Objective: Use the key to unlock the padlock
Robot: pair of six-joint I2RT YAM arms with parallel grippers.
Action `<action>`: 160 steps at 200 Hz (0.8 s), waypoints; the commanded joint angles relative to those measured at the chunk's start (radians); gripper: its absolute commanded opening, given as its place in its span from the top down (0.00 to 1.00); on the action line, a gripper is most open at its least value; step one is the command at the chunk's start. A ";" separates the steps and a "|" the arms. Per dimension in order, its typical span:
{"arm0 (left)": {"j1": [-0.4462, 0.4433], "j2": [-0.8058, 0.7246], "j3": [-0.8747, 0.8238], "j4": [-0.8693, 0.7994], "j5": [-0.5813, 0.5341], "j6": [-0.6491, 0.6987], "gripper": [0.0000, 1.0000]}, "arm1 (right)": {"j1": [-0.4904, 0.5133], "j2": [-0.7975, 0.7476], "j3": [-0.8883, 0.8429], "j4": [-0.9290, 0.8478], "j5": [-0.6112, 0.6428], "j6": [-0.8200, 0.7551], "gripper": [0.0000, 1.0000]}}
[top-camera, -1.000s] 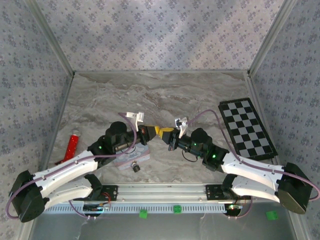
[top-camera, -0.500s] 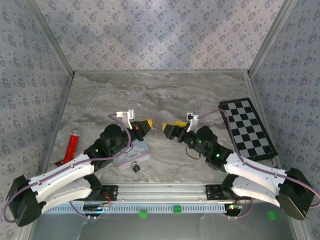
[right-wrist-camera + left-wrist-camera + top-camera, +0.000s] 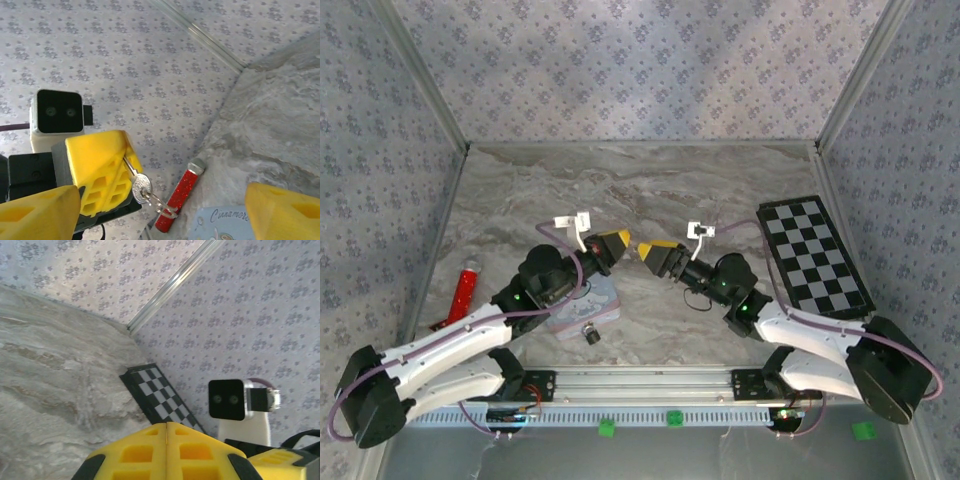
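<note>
The tiny dark padlock [image 3: 590, 334] lies on the marble table near the front edge, just in front of the pale blue tin [image 3: 588, 300]. My left gripper [image 3: 623, 240] hovers above the tin, its yellow fingers [image 3: 150, 452] pressed together. In the right wrist view it is shut on the blade of the silver key [image 3: 140, 189], whose bow and ring [image 3: 164, 206] stick out toward my right gripper. My right gripper [image 3: 645, 250] faces it a short gap away, open, its fingers [image 3: 40, 210] wide apart with nothing between them.
A red glitter tube [image 3: 463, 293] lies at the left side of the table. A black-and-white checkerboard [image 3: 812, 255] sits at the right. Patterned walls enclose the table on three sides. The tin's corner [image 3: 225, 225] shows below the key.
A second ago the two grippers were nearly touching high above the table. They drew apart and rose; the right gripper now points at the key again from slightly farther back.
</note>
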 commanded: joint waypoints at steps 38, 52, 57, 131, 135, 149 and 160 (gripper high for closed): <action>0.002 0.036 0.035 0.116 0.063 -0.120 1.00 | -0.015 0.074 0.035 0.188 -0.118 0.042 0.28; 0.002 0.039 0.030 0.118 0.058 -0.127 1.00 | -0.016 0.085 0.036 0.202 -0.124 0.052 0.34; 0.002 0.039 0.028 0.119 0.055 -0.128 1.00 | -0.017 0.088 0.036 0.203 -0.126 0.054 0.35; 0.003 0.036 0.029 0.087 0.018 -0.120 1.00 | -0.022 0.108 0.043 0.232 -0.134 0.067 0.56; 0.003 0.036 0.029 0.087 0.018 -0.119 1.00 | -0.023 0.107 0.043 0.232 -0.135 0.067 0.57; 0.003 0.037 0.033 0.079 0.018 -0.117 1.00 | -0.023 0.108 0.041 0.235 -0.135 0.067 0.61; 0.002 0.036 0.035 0.074 0.018 -0.114 1.00 | -0.025 0.108 0.040 0.238 -0.133 0.068 0.65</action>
